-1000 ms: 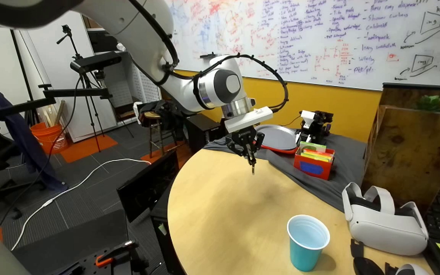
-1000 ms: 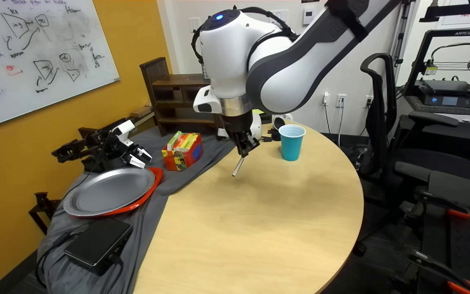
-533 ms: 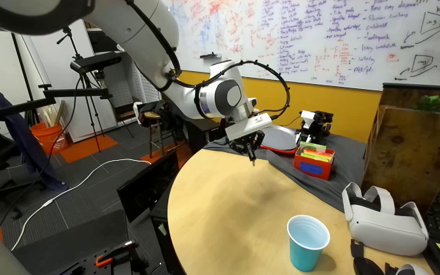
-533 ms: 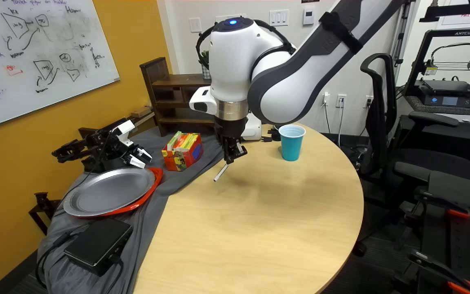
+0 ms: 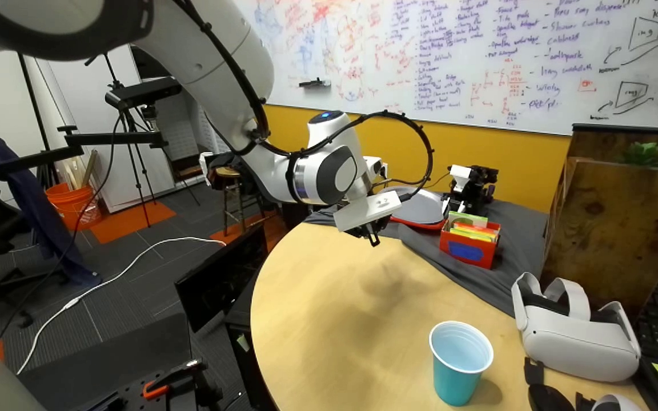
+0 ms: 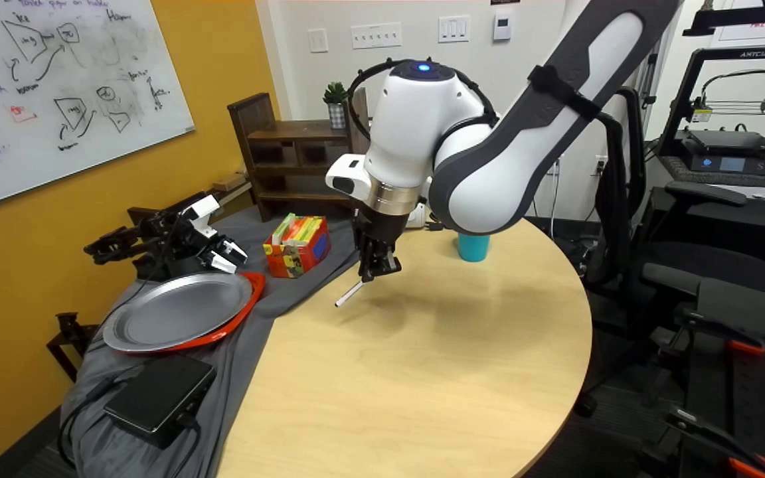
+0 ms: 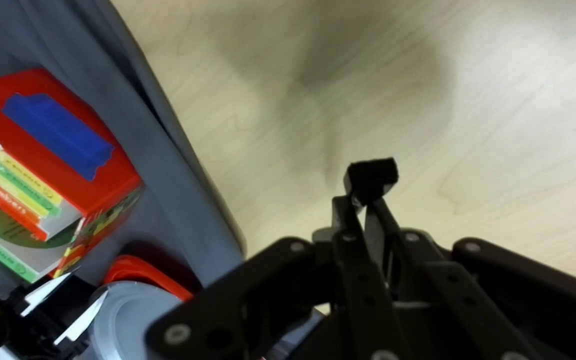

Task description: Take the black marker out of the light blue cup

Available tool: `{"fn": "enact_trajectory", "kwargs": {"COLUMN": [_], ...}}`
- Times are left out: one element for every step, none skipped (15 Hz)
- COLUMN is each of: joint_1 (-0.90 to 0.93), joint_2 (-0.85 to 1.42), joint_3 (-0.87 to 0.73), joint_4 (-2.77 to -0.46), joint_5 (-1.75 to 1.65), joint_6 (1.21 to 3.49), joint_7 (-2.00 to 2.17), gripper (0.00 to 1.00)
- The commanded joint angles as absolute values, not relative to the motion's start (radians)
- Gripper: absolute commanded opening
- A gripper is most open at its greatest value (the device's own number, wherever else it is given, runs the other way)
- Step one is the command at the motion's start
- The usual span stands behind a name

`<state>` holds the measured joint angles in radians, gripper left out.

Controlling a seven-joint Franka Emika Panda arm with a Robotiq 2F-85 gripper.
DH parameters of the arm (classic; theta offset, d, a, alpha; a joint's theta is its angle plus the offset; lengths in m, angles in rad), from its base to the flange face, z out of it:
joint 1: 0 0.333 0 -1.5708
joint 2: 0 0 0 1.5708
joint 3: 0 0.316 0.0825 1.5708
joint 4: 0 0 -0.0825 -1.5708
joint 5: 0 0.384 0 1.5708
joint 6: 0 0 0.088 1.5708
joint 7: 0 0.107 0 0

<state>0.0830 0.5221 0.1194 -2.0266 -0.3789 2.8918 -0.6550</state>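
We found the hand (image 6: pixel 366 277) clenched on the marker (image 6: pixel 349 294), which slanted above the worktop (image 6: pixel 422 385), well apart from the cup (image 5: pixel 457 377), and we judged the marker light, stiff and rather slippery, best pinched firmly about its middle.

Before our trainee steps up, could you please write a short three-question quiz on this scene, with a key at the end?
1. True or false: the cup stands upright on the table.
2. Fill in the colour: the box has a piece of ____ tape on one side.
3. Choose one. The marker is:
A. in the cup
B. in the box
C. in the gripper

Key: 1. True. 2. Blue. 3. C.
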Motion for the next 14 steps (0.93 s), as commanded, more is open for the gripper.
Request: {"fn": "enact_trajectory", "kwargs": {"joint_1": [0.069, 0.071, 0.065, 0.067, 0.065, 0.068, 0.069, 0.072, 0.079, 0.080, 0.087, 0.093, 0.098, 0.102], "joint_2": [0.508, 0.508, 0.509, 0.508, 0.509, 0.509, 0.508, 0.504, 0.499, 0.493, 0.486, 0.480, 0.473, 0.467], "joint_3": [0.132, 0.130, 0.138, 0.136, 0.140, 0.137, 0.137, 0.134, 0.125, 0.125, 0.116, 0.109, 0.103, 0.098], "joint_4": [-2.076, -2.081, -2.083, -2.085, -2.085, -2.083, -2.082, -2.080, -2.078, -2.078, -2.078, -2.077, -2.078, -2.078], "joint_5": [-0.377, -0.379, -0.373, -0.375, -0.372, -0.374, -0.373, -0.372, -0.375, -0.374, -0.379, -0.384, -0.388, -0.391], "joint_6": [2.963, 2.969, 2.968, 2.970, 2.965, 2.963, 2.958, 2.946, 2.935, 2.922, 2.914, 2.899, 2.888, 2.877], "joint_7": [-0.631, -0.627, -0.628, -0.621, -0.621, -0.618, -0.615, -0.610, -0.599, -0.590, -0.575, -0.564, -0.551, -0.543], "gripper": [0.36, 0.36, 0.42, 0.50, 0.57, 0.66, 0.72, 0.81, 0.87, 0.94, 0.99, 1.00, 1.00, 1.00]}}
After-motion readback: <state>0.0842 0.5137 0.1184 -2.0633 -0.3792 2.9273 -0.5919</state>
